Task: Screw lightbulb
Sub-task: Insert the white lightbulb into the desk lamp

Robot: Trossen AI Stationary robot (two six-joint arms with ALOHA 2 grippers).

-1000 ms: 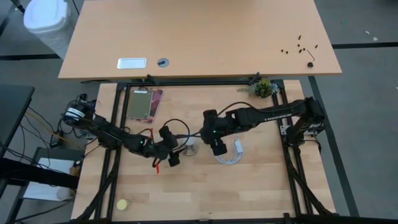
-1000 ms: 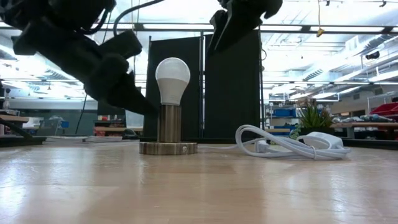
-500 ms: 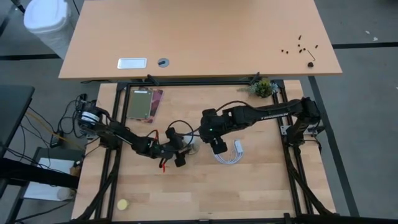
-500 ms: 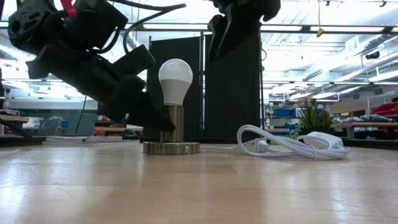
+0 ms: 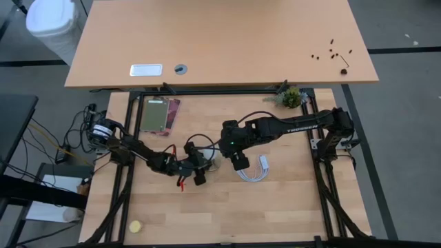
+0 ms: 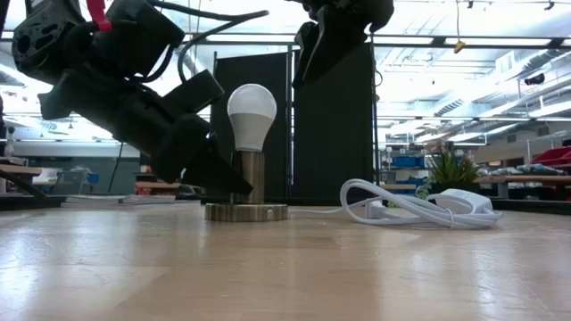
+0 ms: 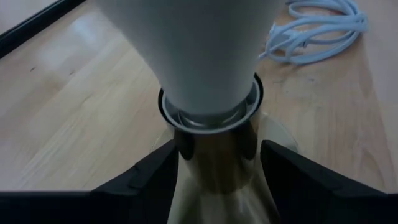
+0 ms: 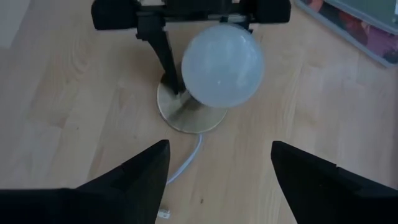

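The white pear-shaped lightbulb (image 6: 251,114) stands upright with its screw base in a brass socket (image 6: 245,210), whose round disc foot rests on the table. It also shows in the right wrist view (image 8: 222,64) and the high view (image 5: 211,162). My left gripper (image 6: 232,183) (image 7: 217,180) is low, at the socket's stem under the bulb, and still closing on it. My right gripper (image 8: 217,171) (image 6: 323,45) is open and empty. It hangs above the bulb, a little toward the table's right, with its fingers pointing down. My left gripper has the socket's brass stem (image 7: 214,152) between its two fingers, just under the bulb's collar. The fingers (image 7: 158,177) come slanting down from the table's left side and lie across the upright stem. The socket's foot (image 8: 186,118) stays on the table.
A coiled white cable with a plug (image 6: 415,205) (image 5: 255,169) lies on the table right of the socket. A small potted plant (image 5: 291,96) stands at the far right, a flat green packet (image 5: 157,114) lies at the far left, and a yellow disc (image 5: 136,226) lies near the front left.
My left gripper has moved toward the table's right and down, up to the socket's stem, and now has the stem between its fingers. The socket with the bulb has slid slightly to the right. My right gripper has stayed above the bulb, open.
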